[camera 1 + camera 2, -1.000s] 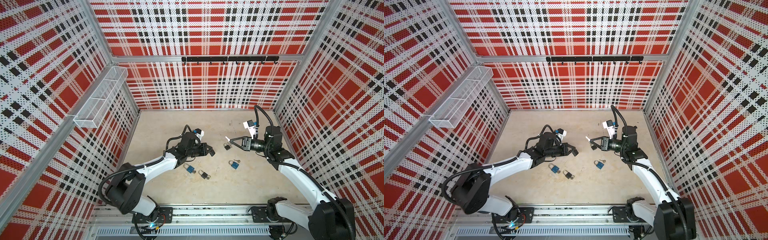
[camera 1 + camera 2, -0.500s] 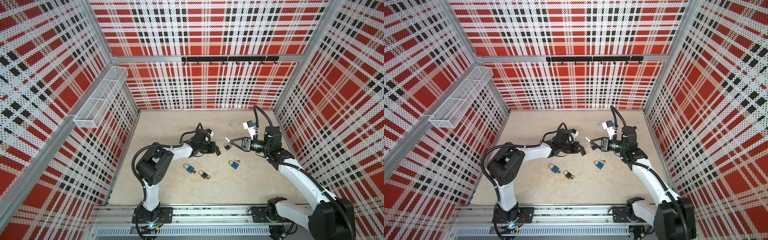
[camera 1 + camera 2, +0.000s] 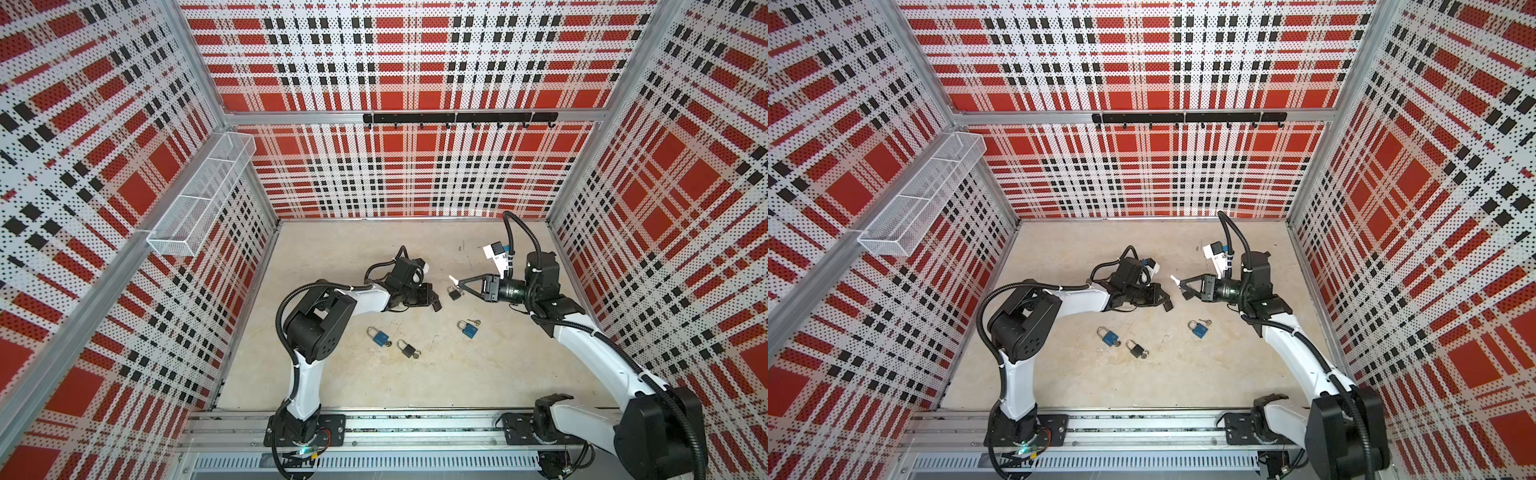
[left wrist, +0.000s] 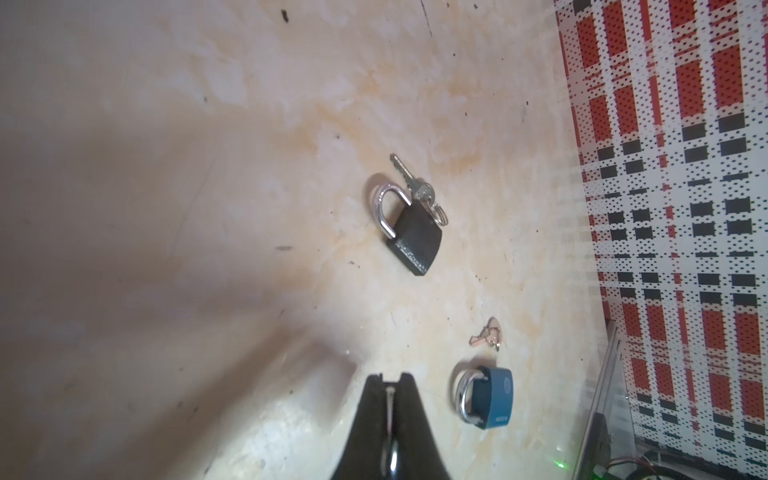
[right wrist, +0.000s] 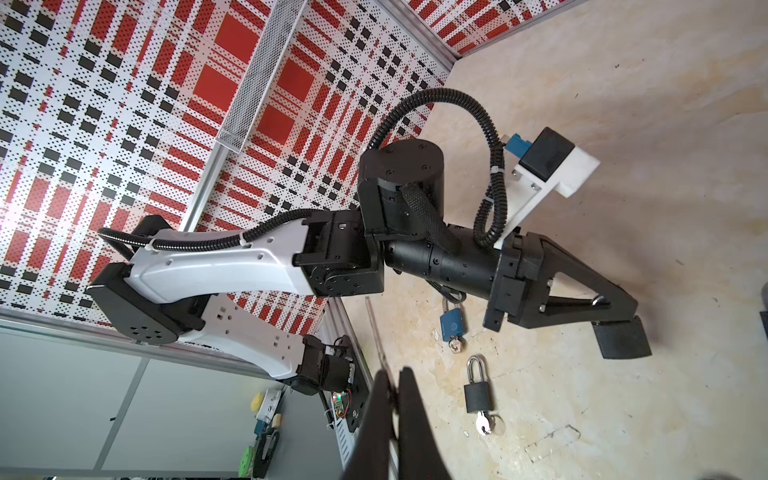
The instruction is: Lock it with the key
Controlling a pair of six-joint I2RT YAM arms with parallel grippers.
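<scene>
A black padlock [image 3: 455,293] [image 4: 415,239] lies mid-floor with its shackle up, and a silver key [image 4: 415,185] lies loose beside the shackle. My right gripper [image 3: 457,284] [image 5: 392,374] hovers high above this padlock. It is shut, and a thin pale strip [image 5: 376,328] juts from its tips. My left gripper [image 3: 432,297] [image 4: 390,380] is shut and low over the floor, a short way left of the padlock. It shows side-on in the right wrist view [image 5: 619,320].
A blue padlock [image 3: 469,329] [image 4: 494,399] lies nearer the front with a small key [image 4: 486,336] beside it. A second blue padlock [image 3: 379,336] [image 5: 453,326] and a second black padlock [image 3: 407,350] [image 5: 478,397] lie front-left with keys in them. A mesh basket [image 3: 199,199] hangs on the left wall.
My left arm has folded at the elbow and its gripper has slid right, closer to the black padlock. My right arm has not moved.
</scene>
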